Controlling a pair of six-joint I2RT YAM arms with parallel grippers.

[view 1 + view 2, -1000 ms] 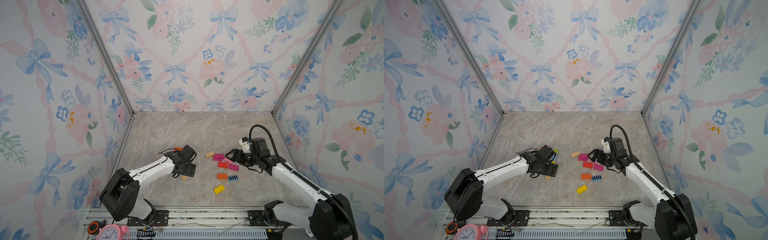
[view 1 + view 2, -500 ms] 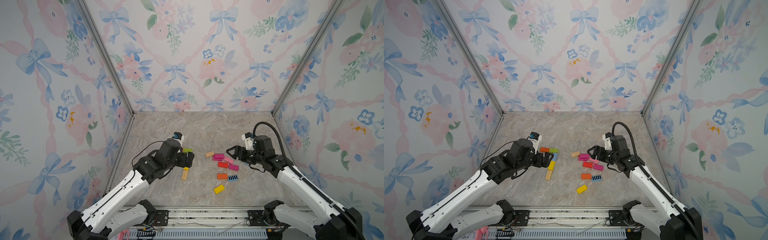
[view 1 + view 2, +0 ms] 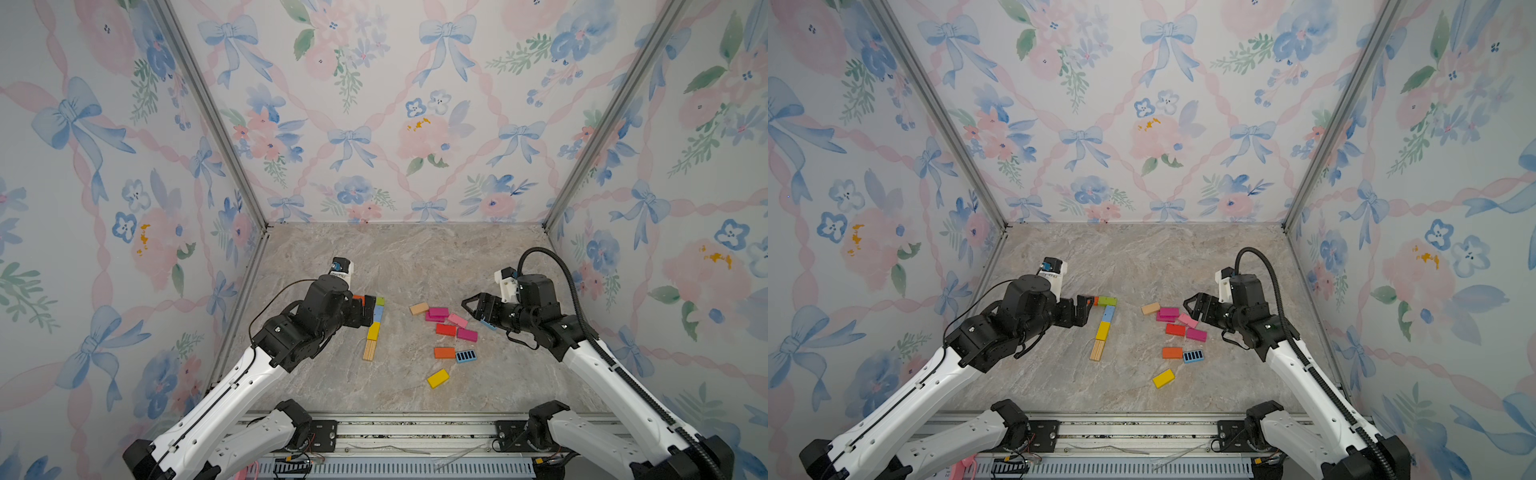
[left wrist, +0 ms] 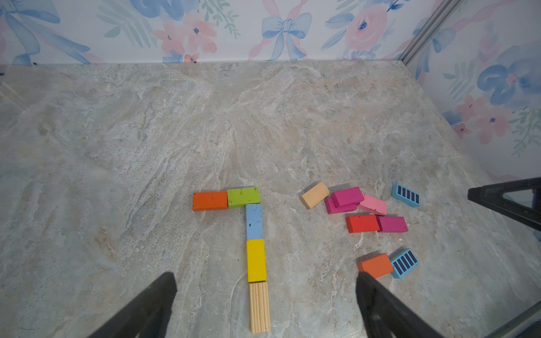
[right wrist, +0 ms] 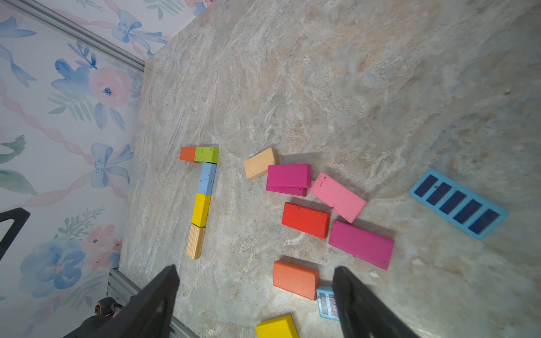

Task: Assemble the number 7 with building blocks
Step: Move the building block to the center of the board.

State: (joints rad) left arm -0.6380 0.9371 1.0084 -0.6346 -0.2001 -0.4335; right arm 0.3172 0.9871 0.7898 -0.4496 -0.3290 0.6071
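Observation:
The number 7 lies flat on the marble floor: an orange block (image 4: 209, 200) and a green block (image 4: 243, 196) form the bar. A light blue block (image 4: 254, 221), a yellow block (image 4: 256, 260) and a lined wood block (image 4: 259, 307) form the stem (image 3: 1103, 330). My left gripper (image 3: 1084, 309) hovers open and empty just left of the bar (image 3: 380, 301). My right gripper (image 3: 471, 309) hangs open and empty over the right side of the loose building blocks (image 3: 446, 329). A black-striped blue block (image 5: 458, 204) lies under it.
Loose blocks lie right of the 7: tan (image 3: 419, 308), two stacked magenta (image 3: 437, 313), pink (image 3: 457, 320), magenta (image 3: 467, 334), orange (image 3: 444, 353), striped blue (image 3: 466, 356), yellow (image 3: 437, 378). Floral walls close three sides. A metal rail (image 3: 395, 428) runs along the front.
My left arm has risen off the stem, uncovering most of the 7. My right gripper has lifted slightly and drawn back to the right.

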